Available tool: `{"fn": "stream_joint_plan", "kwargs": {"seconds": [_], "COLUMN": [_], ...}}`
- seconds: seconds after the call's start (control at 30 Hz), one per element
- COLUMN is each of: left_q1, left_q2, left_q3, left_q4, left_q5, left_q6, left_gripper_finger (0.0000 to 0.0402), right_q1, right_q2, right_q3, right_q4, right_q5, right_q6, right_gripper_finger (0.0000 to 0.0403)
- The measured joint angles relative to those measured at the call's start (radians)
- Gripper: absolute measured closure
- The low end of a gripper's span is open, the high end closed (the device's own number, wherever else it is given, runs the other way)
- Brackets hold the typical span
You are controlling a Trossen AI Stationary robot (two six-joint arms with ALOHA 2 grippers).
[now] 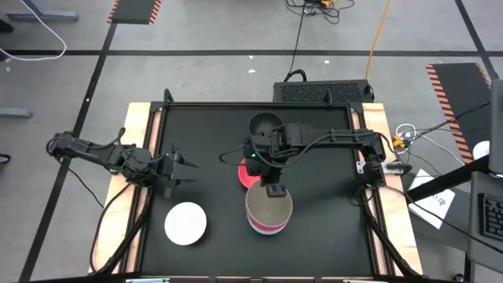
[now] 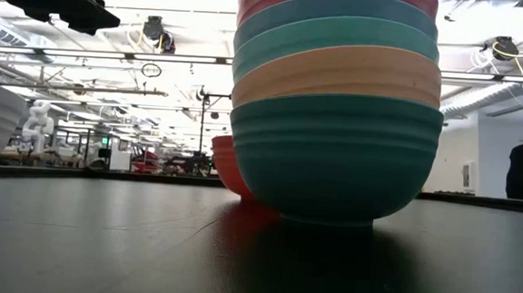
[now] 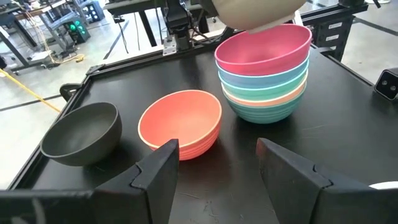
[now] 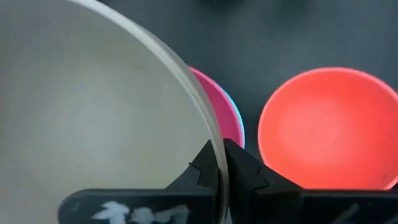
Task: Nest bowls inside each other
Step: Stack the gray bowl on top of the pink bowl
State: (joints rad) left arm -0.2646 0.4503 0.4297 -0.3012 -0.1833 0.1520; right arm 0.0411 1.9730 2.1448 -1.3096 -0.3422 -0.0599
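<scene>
A: Where did the right gripper (image 4: pixel 221 163) stand?

B: Above the stack of bowls (image 3: pixel 264 81), near the table's middle. Its fingers were pinched tight on the rim of the taupe bowl (image 1: pixel 269 206), which hung tilted over the stack's top bowl, the magenta bowl (image 3: pixel 261 46).

A: And the stack itself?

B: Round, smooth plastic bowls with faint ridges on their walls: magenta on top, then blue, cyan and peach bands, a green bowl (image 2: pixel 334 155) at the bottom on the black mat (image 1: pixel 314 236).

A: Any bowls loose?

B: Three. The red bowl (image 3: pixel 181 123) sat just beside the stack, apart from it. The black bowl (image 3: pixel 84 132) stood near the mat's far edge. The white bowl (image 1: pixel 186 222) stood upright at the near left, well apart from the rest.

A: The left gripper (image 1: pixel 178 167)?

B: It hovered at the mat's left edge, fingers spread with nothing between them. Open mat lay between it and the red bowl.

A: Room on the right?

B: Bare mat ran from the stack to the right wooden border (image 1: pixel 376 126).
</scene>
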Motion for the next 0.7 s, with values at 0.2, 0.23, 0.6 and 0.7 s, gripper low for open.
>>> {"fn": "stream_joint_plan", "kwargs": {"seconds": [0.2,0.23,0.6,0.7], "left_q1": [0.0,0.0,0.0,0.0], "left_q2": [0.0,0.0,0.0,0.0], "left_q3": [0.0,0.0,0.0,0.0], "left_q4": [0.003,0.004,0.007,0.006], "left_q5": [0.0,0.001,0.031,0.035], "left_q6": [0.0,0.0,0.0,0.0], "left_gripper_finger": [0.0183,0.0183,0.0183,0.0183], "right_q1": [-0.017,-0.017,-0.013,-0.013], "right_q2": [0.024,0.026,0.12,0.129], "right_q3": [-0.002,-0.002,-0.002,-0.003], "right_q4": [-0.038,-0.038,-0.099,-0.121], "right_q5": [0.0,0.001,-0.002,0.002], "right_q6": [0.012,0.013,0.014,0.014], "right_gripper_finger": [0.0403,0.0403,0.0403,0.0403]}}
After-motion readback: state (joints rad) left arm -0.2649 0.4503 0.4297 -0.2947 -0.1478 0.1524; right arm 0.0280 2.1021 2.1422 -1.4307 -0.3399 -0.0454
